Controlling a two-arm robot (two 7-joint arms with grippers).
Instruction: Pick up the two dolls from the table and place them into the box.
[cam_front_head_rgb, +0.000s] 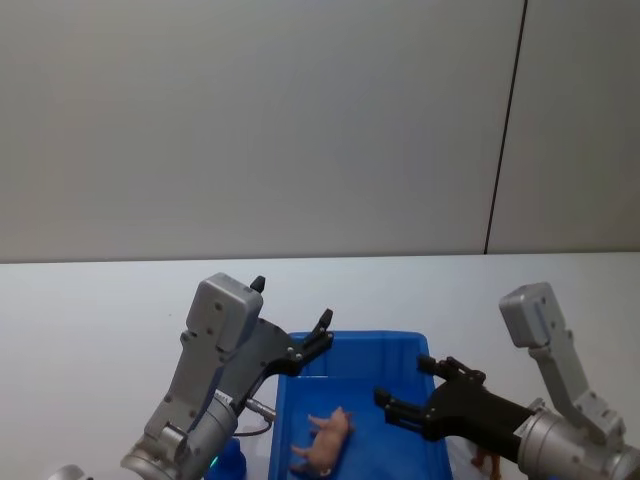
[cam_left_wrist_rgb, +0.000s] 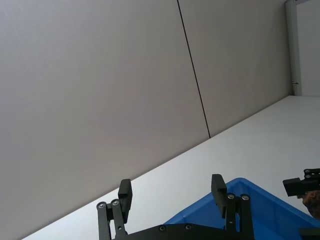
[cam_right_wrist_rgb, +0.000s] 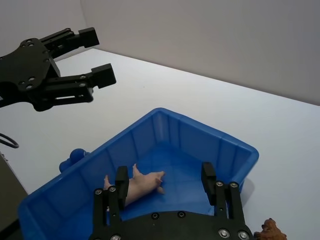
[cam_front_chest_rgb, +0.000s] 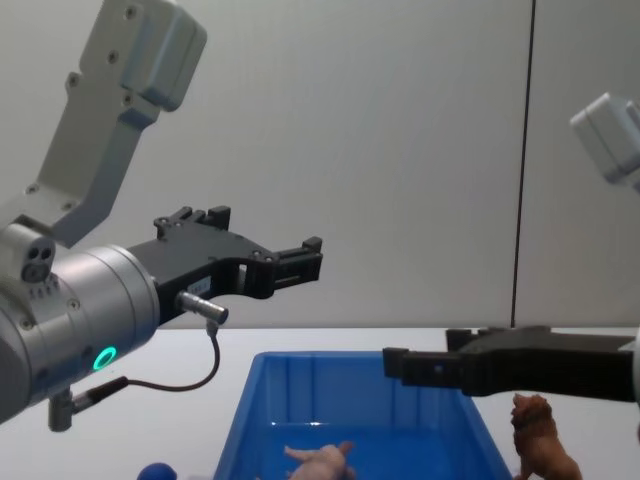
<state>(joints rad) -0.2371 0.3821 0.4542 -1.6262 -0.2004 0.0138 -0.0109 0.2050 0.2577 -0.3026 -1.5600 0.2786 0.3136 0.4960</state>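
white table (cam_front_head_rgb: 100, 320): pig (cam_front_head_rgb: 325, 440) on its side in box (cam_front_head_rgb: 400, 345); left hand (cam_front_head_rgb: 292, 300), right hand (cam_front_head_rgb: 403, 380) open.

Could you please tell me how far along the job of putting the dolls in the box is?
About halfway. Done: the pink pig lies inside the blue box. In hand: nothing; the left gripper and right gripper hover open and empty by the box. Left: the brown lion stands on the table right of the box, not yet picked up.
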